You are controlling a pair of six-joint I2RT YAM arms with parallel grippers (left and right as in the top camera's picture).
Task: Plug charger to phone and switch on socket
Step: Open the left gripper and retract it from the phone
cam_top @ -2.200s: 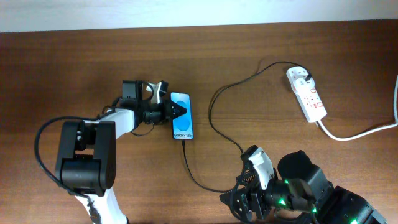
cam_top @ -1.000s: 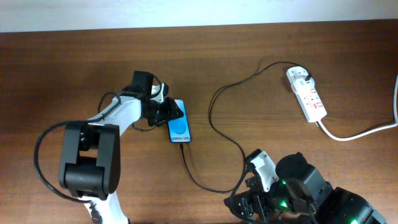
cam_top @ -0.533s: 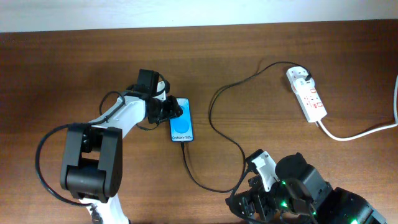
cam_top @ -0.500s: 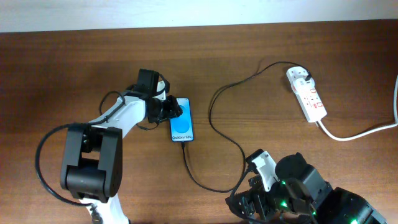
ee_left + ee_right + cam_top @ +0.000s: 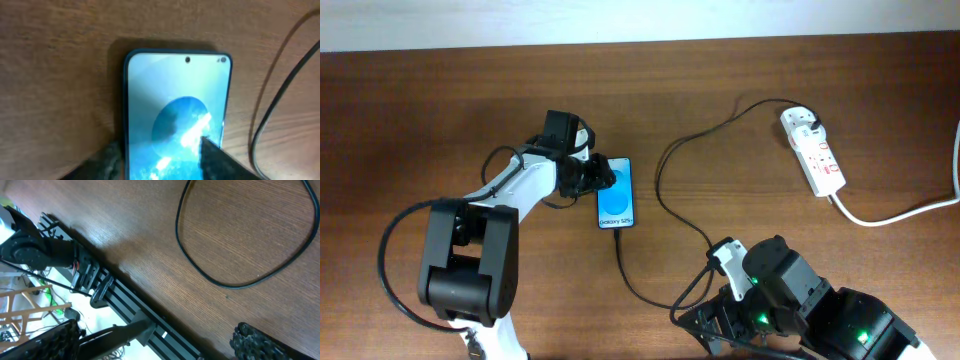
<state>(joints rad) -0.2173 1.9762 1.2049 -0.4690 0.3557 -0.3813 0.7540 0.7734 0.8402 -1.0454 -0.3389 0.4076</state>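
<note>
Hovering over the phone (image 5: pixel 615 195) on the surface (image 5: pixel 440 110), the left fingers (image 5: pixel 102 160) stand parted, one beside its edge, one above the blue screen, clamping nothing. The charger (image 5: pixel 665 170) loops from the phone's bottom edge across to the socket (image 5: pixel 813 150) at far right. The right fingers (image 5: pixel 255 340) gape wide and empty near the surface's front edge.

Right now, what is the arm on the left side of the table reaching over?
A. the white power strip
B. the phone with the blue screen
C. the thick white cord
B: the left gripper is at the top end of the phone, and its wrist camera shows the blue screen between its fingertips; the socket and its white cord lie far off on the other side.
</note>
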